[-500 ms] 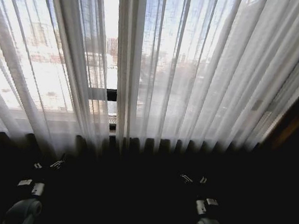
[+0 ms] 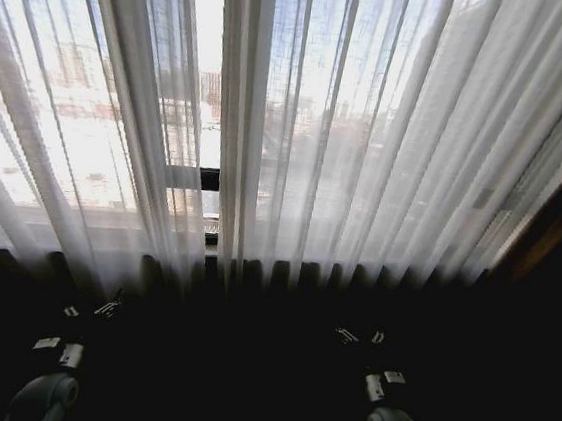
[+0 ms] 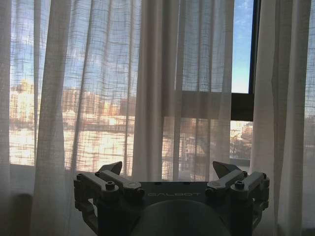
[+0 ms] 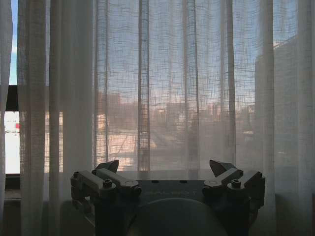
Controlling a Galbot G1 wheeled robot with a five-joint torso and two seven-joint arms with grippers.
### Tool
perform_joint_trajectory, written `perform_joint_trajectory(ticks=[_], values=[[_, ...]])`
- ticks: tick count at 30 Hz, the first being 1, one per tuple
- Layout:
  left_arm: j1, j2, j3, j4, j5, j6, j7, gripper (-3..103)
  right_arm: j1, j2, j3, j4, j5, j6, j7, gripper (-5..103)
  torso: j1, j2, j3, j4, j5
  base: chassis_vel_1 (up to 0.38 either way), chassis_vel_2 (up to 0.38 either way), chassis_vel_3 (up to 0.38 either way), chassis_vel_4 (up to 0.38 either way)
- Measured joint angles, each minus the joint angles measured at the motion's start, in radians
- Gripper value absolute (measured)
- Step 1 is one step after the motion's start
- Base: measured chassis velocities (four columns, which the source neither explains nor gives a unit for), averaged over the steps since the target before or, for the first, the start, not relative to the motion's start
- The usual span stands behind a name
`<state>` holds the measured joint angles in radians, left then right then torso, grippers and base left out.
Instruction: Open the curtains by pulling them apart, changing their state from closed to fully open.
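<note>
Curtains [image 2: 370, 129] hang vertically, seemingly parted slightly; left claw [image 3: 170, 172] and right claw [image 4: 167, 169] spread wide, empty.

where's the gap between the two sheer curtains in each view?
Head view: gap left of centre, between left curtain and right curtain.
Left wrist view: gap beyond the open left gripper.
Right wrist view: gap at the edge, past the open right gripper.
Shared landmark: dark window frame.

The curtains [image 2: 370, 129] hang far across the window, a narrow gap left of centre, with the left gripper [image 2: 90, 309] and right gripper [image 2: 361, 336] near, well apart.
</note>
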<state>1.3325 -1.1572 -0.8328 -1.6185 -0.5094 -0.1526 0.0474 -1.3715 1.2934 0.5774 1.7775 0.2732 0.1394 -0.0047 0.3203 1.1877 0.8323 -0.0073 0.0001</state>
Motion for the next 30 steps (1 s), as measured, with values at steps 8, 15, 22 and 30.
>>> perform_joint_trajectory(ticks=[8, 15, 22, 30], values=[[0.0, 0.0, 0.0, 0.0, 0.0, 0.0, 0.0, 100, -0.005, 0.003, -0.002, 0.006, 0.0, 0.011, -0.014, 100, 0.0, 0.0, 0.0, -0.0003, 0.0, -0.209, 0.204, 0.204, -0.21], [0.0, 0.0, 0.0, 0.0, 0.0, 0.0, 0.0, 100, -0.017, 0.01, -0.004, 0.028, 0.001, 0.023, -0.021, 100, 0.001, 0.0, 0.0, -0.0002, 0.0, -0.305, 0.328, 0.317, -0.327], [0.0, 0.0, 0.0, 0.0, 0.0, 0.0, 0.0, 100, -0.023, 0.018, -0.006, 0.033, -0.005, 0.033, -0.022, 100, 0.0, 0.0, 0.0, 0.0001, -0.0002, -0.357, 0.348, 0.366, -0.367], [0.0, 0.0, 0.0, 0.0, 0.0, 0.0, 0.0, 100, -0.024, 0.024, -0.012, 0.032, -0.01, 0.057, -0.027, 100, 0.0, 0.0, 0.0, -0.0001, -0.0002, -0.304, 0.327, 0.309, -0.339]])
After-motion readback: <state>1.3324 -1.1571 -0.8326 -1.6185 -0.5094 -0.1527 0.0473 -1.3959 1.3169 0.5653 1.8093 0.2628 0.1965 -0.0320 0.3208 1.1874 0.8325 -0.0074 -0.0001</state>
